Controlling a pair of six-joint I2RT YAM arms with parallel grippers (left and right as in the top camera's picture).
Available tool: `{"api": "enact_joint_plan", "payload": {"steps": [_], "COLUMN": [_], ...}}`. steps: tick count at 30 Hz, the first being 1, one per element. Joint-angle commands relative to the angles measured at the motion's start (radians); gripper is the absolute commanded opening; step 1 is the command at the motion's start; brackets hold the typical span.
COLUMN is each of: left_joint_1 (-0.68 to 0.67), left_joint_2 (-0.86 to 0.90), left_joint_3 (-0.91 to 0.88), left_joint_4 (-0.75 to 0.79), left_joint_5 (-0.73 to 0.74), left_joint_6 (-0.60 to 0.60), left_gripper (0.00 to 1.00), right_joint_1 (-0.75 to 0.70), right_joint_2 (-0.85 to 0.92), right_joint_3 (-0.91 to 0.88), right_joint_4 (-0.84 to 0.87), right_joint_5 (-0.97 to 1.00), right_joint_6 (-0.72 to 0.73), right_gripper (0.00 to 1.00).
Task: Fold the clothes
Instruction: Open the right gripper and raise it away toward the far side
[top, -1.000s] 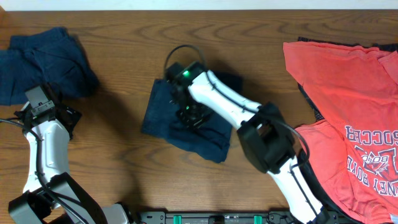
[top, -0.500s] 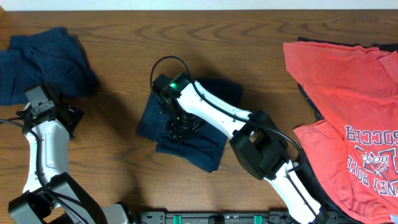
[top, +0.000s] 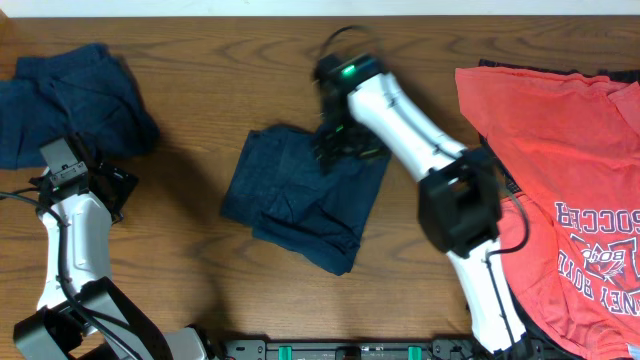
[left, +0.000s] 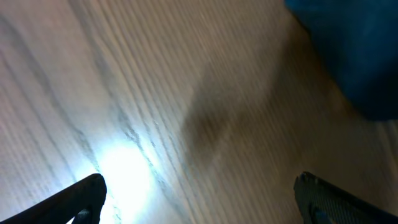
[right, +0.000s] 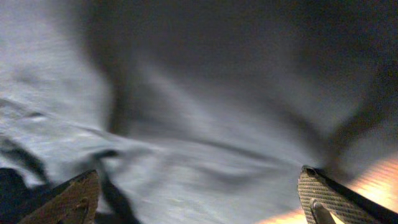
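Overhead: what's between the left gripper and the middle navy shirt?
Only bare table. The overhead view shows plain wood from the left gripper across to the middle navy shirt.

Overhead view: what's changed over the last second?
The right gripper moved from the middle of the folded navy T-shirt to its far edge; its jaws now stand wide open, gripping nothing. The left gripper, the navy heap beside it and the coral-red shirts stayed put.
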Motion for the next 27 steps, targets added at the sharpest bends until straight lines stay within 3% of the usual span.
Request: {"api": "enact_joint_plan", "payload": {"steps": [1, 7, 14, 20, 27], "left_joint_1": [-0.002, -0.057, -0.164, -0.218, -0.221], "left_joint_2": [0.006, 0.051, 0.162, 0.220, 0.230], "left_joint_3": [0.019, 0.019, 0.018, 0.018, 0.018], "left_joint_4": [0.003, 0.011, 0.053, 0.081, 0.081], "left_joint_5": [0.068, 0.193, 0.502, 0.818, 0.986], "left_joint_6": [-0.008, 0.012, 0.160, 0.270, 0.312], "left_gripper": [0.98, 0.98, 0.98, 0.98, 0.98], "right_joint_1": [-0.044, -0.128, -0.183, -0.179, -0.157], "right_joint_2": [-0.015, -0.022, -0.022, -0.050, -0.050], "right_joint_3": [0.045, 0.151, 0.341, 0.346, 0.346], "right_joint_4": [-0.038, -0.095, -0.223, -0.223, -0.223], "right_joint_5": [0.002, 0.012, 0.008, -0.013, -0.040], "right_joint_6": [0.029, 0.029, -0.021, -0.060, -0.106], "right_gripper": [0.99, 0.99, 0.99, 0.99, 0.99]}}
